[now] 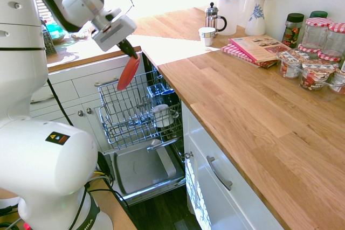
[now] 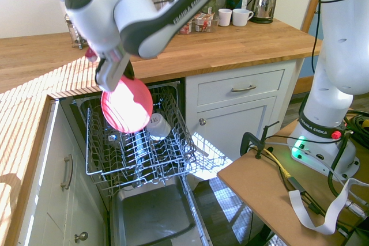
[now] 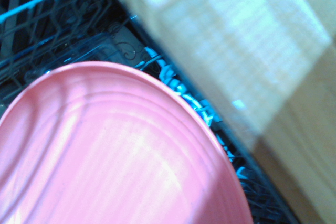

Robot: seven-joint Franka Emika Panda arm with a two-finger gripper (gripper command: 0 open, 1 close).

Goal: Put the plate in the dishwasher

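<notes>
The coral-red plate (image 1: 128,72) hangs on edge from my gripper (image 1: 127,48), which is shut on its upper rim. It hovers just above the back of the pulled-out wire rack of the dishwasher (image 1: 125,112). From the other side the plate (image 2: 127,105) faces the camera, tilted, with the gripper (image 2: 113,79) at its top left and the dishwasher rack (image 2: 135,142) below. The wrist view is filled by the plate (image 3: 115,156), with rack wires behind it.
A white cup (image 1: 161,115) and dark items sit in the rack's right part. The open door panel (image 1: 141,169) lies flat below. Wooden countertop (image 1: 259,106) flanks the rack, bearing jars (image 1: 315,52), a book (image 1: 259,48), a French press (image 1: 214,19) and a jug.
</notes>
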